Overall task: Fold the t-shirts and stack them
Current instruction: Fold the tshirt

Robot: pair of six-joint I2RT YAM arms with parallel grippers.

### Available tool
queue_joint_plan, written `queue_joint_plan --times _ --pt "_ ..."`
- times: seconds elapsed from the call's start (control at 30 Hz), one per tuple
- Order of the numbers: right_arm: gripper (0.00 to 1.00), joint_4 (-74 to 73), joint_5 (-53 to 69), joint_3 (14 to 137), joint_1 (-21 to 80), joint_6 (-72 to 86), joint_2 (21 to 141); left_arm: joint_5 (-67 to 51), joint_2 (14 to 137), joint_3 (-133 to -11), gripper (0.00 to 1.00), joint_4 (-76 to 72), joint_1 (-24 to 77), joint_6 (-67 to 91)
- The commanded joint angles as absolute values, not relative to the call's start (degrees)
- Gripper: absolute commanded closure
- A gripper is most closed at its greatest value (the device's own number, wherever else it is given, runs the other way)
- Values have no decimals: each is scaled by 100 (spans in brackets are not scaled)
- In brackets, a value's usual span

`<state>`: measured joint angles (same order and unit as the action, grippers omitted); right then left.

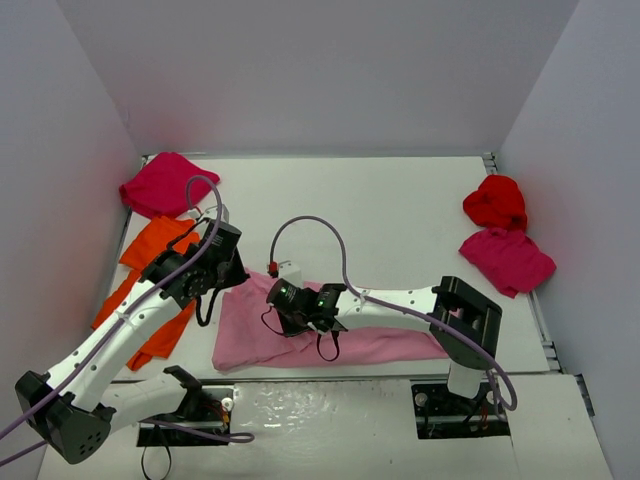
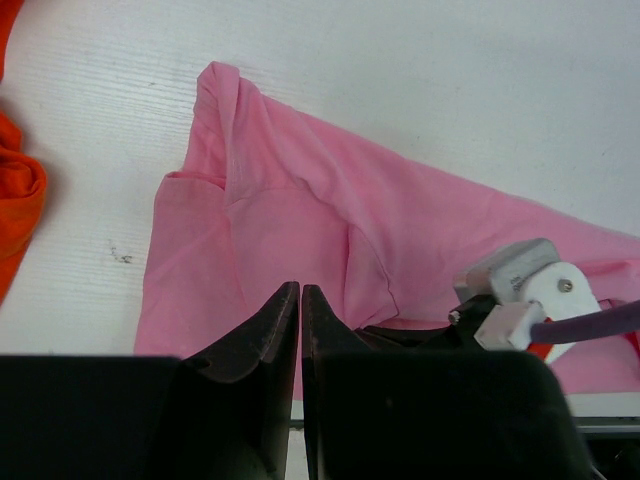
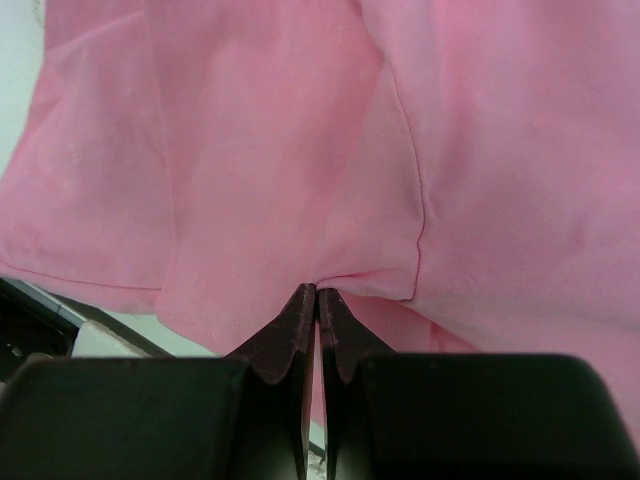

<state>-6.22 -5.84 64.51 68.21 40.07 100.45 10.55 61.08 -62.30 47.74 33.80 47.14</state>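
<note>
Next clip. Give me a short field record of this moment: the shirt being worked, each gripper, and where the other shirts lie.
shirt in work: pink t-shirt, spread wide along the table's near edge
left gripper: jaws shut, tips over the pink t-shirt; holding nothing
right gripper: jaws shut on a puckered fold of the pink t-shirt
left side: orange heap, left magenta t-shirt behind it
right side: red t-shirt touching right magenta t-shirt
stack: none visible

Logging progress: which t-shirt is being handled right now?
The light pink t-shirt at the near centre: only the right gripper is shut on it. The orange shirt, red shirt, left magenta shirt and right magenta shirt lie bunched at the sides.
</note>
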Motion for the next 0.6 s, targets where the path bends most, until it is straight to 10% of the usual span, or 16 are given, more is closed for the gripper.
queue_joint_plan --times 0.0,0.57 --pt "100 -448 -529 6726 6975 4000 10037 1134 6082 -6363 96 4688 3401 4662" --pt "100 -61 -1082 6637 7479 3724 9378 1063 6214 -6364 96 4491 3401 4675"
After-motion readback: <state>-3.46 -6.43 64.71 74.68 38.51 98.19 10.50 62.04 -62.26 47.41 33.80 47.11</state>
